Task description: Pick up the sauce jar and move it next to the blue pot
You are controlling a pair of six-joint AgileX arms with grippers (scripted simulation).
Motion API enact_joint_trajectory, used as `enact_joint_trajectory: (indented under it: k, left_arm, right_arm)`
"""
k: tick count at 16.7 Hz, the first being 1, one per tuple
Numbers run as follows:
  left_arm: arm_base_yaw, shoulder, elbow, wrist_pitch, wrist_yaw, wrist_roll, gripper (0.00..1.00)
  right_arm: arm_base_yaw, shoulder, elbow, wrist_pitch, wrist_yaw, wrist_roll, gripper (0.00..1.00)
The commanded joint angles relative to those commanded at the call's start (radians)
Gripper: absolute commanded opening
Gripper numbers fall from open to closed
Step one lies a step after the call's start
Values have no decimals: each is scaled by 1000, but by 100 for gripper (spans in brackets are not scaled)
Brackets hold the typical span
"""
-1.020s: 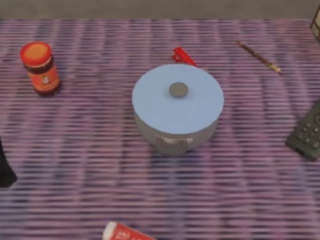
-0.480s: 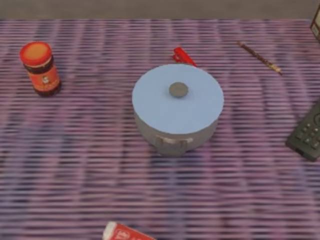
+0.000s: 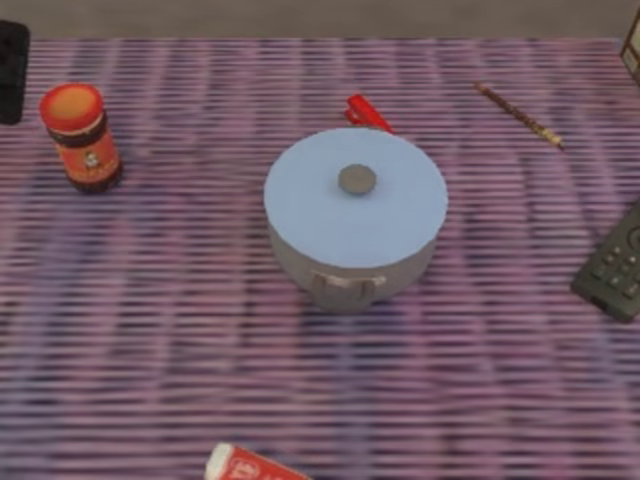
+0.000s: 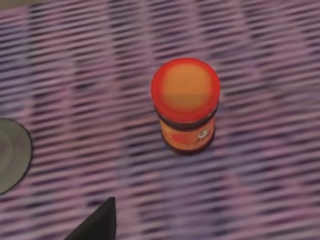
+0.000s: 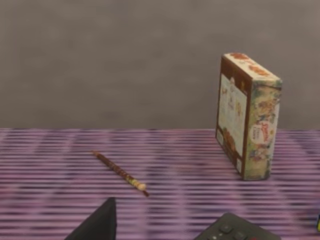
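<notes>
Nothing moved yet — the sauce jar [image 3: 80, 137] stands far left, well apart from the blue pot [image 3: 355, 215]. My left gripper [image 3: 12, 70] hovers beside it, finger state unclear; the lift and carry remain.

From above you look straight down on the table [image 3: 150, 300], while your left wrist camera hangs close over the sauce jar [image 4: 186, 105] at the table's left and your right wrist camera looks low across the right side, sharing the pencil [image 5: 120, 173] with the top view.
</notes>
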Motion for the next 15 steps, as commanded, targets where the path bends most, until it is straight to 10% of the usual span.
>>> enact_joint_trajectory:
  k: [15]
  left_arm:
    - [7, 1216, 1187, -717, -14, 134, 100]
  right_arm:
    - [0, 0, 0, 0, 0, 0, 100]
